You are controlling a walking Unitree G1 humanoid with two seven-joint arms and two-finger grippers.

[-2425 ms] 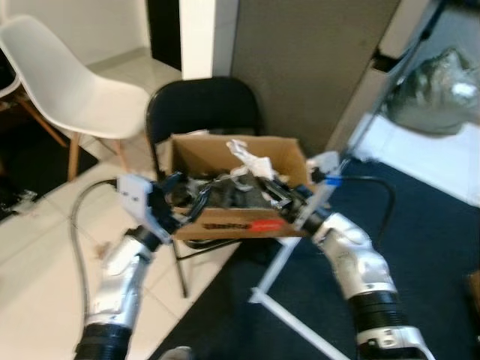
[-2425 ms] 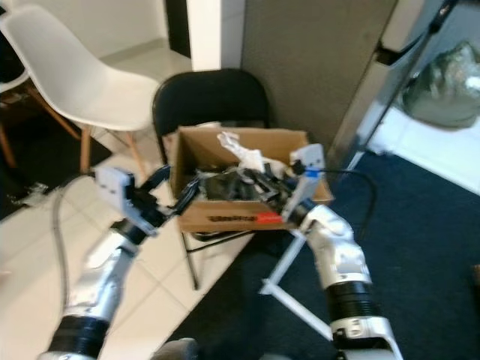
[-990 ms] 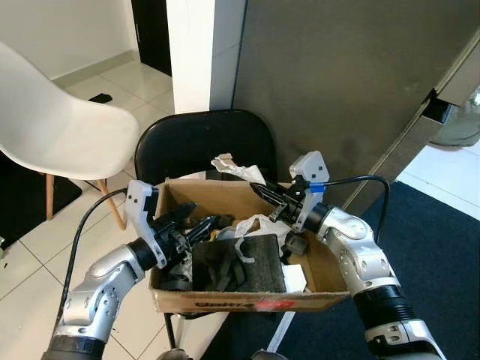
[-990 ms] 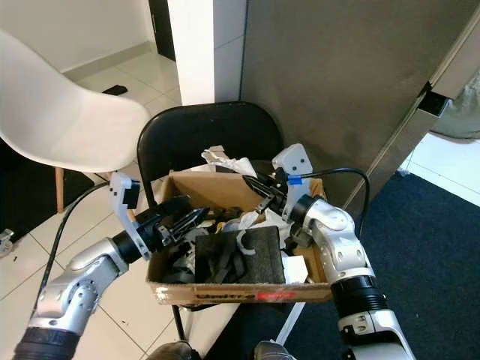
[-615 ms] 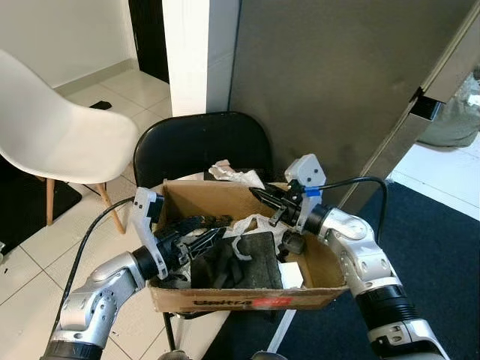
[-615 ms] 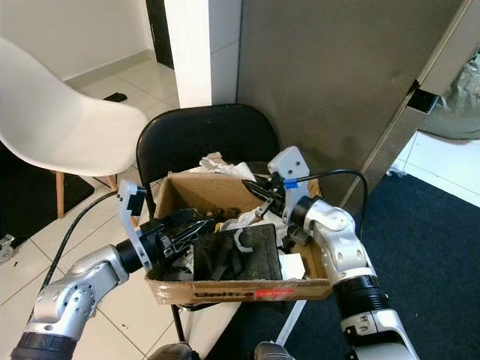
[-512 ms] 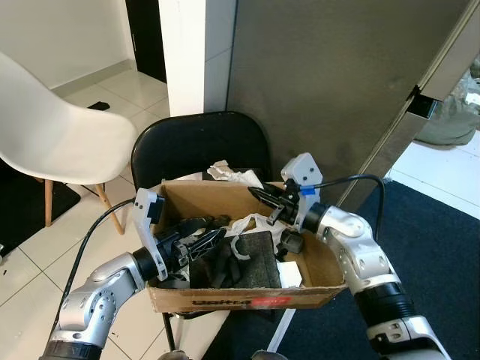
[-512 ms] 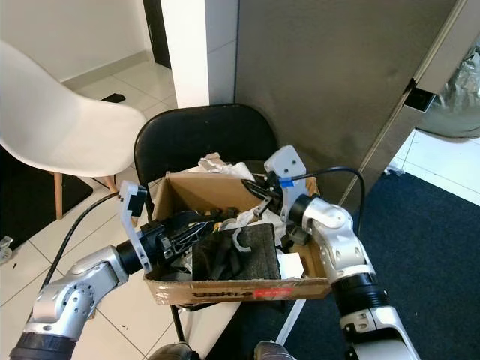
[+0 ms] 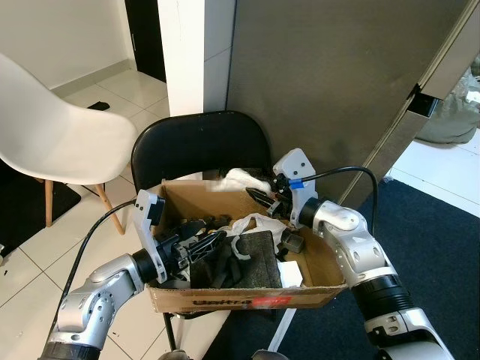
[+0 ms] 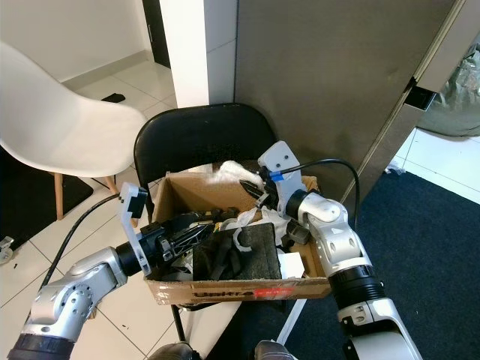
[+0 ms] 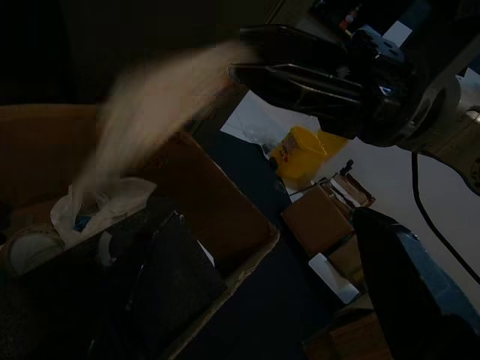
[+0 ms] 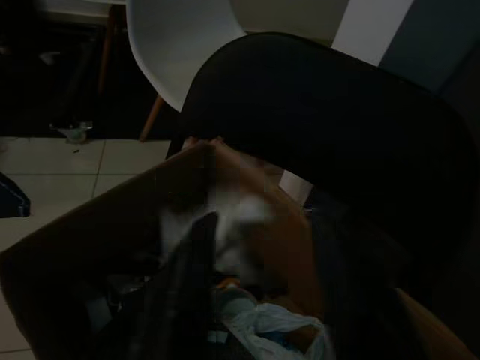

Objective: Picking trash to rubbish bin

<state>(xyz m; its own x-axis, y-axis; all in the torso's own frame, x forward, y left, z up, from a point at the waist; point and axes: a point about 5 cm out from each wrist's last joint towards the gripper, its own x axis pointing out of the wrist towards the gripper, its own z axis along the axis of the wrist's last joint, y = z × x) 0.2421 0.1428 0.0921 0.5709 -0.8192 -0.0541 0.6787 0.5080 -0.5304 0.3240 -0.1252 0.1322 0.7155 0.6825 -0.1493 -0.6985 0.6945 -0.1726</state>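
A crumpled white paper (image 9: 244, 180), blurred with motion, sits at the back edge of the cardboard box (image 9: 247, 300), near its far right corner. The right gripper (image 9: 264, 199) is right against it, its black fingers apart. In the left wrist view the same paper (image 11: 161, 97) shows as a pale streak running from the tips of that gripper (image 11: 244, 71) down toward the box.

The box rests on the seat of a black folding chair (image 9: 199, 146) and is full of rubbish: a dark grey cloth (image 9: 236, 262) lies toward the front edge, a white plastic bag (image 9: 259, 223) sits in the middle, and a small white piece (image 9: 292, 274) lies by the front right corner. A red label (image 9: 251, 302) runs along the front wall.

The left gripper (image 9: 206, 241) reaches in over the box's left edge, low over the dark clutter there. Its fingers are slightly apart and nothing is between them.

To the left of the black chair stands a white shell chair (image 9: 52, 127) with wooden legs, on pale floor tiles (image 9: 22, 300). Behind the box rises a dark grey panel (image 9: 330, 75), and a white pillar (image 9: 180, 52) stands beside it. A dark blue carpet (image 9: 442, 255) covers the floor on the right.
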